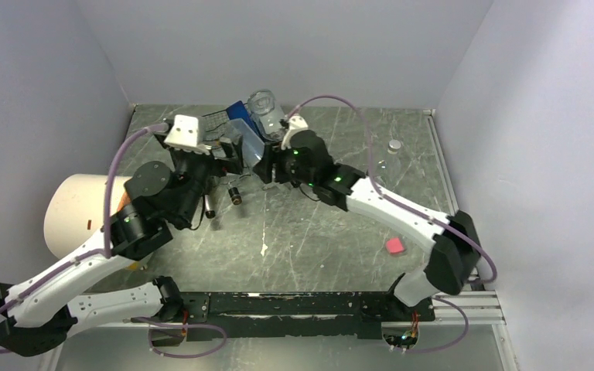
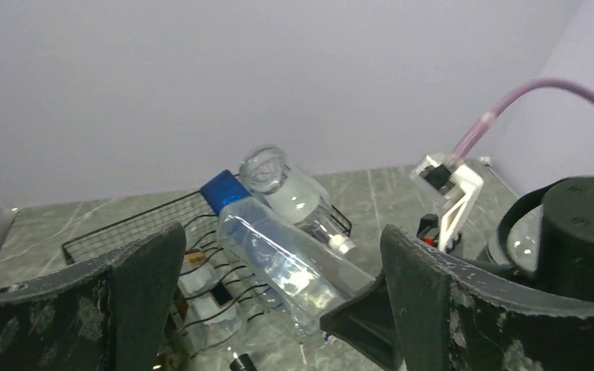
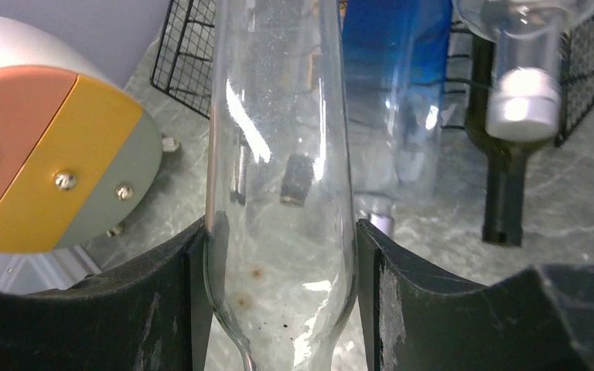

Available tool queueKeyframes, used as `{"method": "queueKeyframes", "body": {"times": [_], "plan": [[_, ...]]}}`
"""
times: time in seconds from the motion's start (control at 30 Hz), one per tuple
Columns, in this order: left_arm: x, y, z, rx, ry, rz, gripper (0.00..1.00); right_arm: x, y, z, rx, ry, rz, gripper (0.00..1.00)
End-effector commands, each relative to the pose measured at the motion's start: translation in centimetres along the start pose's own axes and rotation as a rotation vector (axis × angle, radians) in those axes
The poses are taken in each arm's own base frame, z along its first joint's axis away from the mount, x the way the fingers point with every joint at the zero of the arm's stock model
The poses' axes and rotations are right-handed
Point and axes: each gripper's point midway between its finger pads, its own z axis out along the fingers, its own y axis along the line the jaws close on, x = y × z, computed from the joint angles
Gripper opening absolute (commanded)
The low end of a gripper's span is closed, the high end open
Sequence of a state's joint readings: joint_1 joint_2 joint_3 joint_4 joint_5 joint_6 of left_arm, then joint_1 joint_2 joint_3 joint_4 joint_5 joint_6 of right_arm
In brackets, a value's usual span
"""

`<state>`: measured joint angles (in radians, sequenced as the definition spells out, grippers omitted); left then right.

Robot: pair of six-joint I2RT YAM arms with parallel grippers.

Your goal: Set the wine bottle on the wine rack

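So the wine bottle [image 3: 282, 154] is clear glass and looks empty, with a few brown specks inside near the shoulder. It's pinched between the fingers of my right gripper [image 3: 281, 239], with the neck end toward my wrist and the body pointing at the wine rack [image 3: 189, 46]. The rack's black wire mesh, sitting just beyond the bottle, with grid panels showing on both sides of it.

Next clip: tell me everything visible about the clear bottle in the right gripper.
The clear bottle is colourless glass, seemingly empty, with brownish specks near the shoulder. Its round body narrows toward the neck at the bottom of the right wrist view; its base is out of frame. The right gripper is shut on it, one finger against each side. It is aimed base-first at the wine rack; whether it touches the rack cannot be told.
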<state>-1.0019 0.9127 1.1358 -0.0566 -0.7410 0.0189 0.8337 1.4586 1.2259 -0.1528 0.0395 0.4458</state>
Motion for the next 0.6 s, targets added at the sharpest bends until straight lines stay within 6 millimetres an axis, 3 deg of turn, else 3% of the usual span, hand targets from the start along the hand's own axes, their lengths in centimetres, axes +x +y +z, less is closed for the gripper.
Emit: {"method": "queueKeyframes", "body": {"times": [0.0,0.2,0.37,0.57], "plan": [[-0.8,3.8,-1.5,-0.137,-0.001,0.027,0.99,-6.4,3.7,2.2,-0.008,-0.237,0.020,0.00],[-0.5,5.8,-2.6,-0.202,0.010,0.030,0.99,-5.1,5.7,7.3,0.113,-0.235,-0.055,0.00],[-0.5,7.4,-3.2,-0.294,0.026,0.039,0.99,-3.8,4.9,10.4,0.284,-0.257,-0.111,0.00],[-0.2,8.3,-3.5,-0.341,0.026,0.053,0.99,-2.3,5.4,14.0,0.285,-0.225,-0.166,0.00]]}}
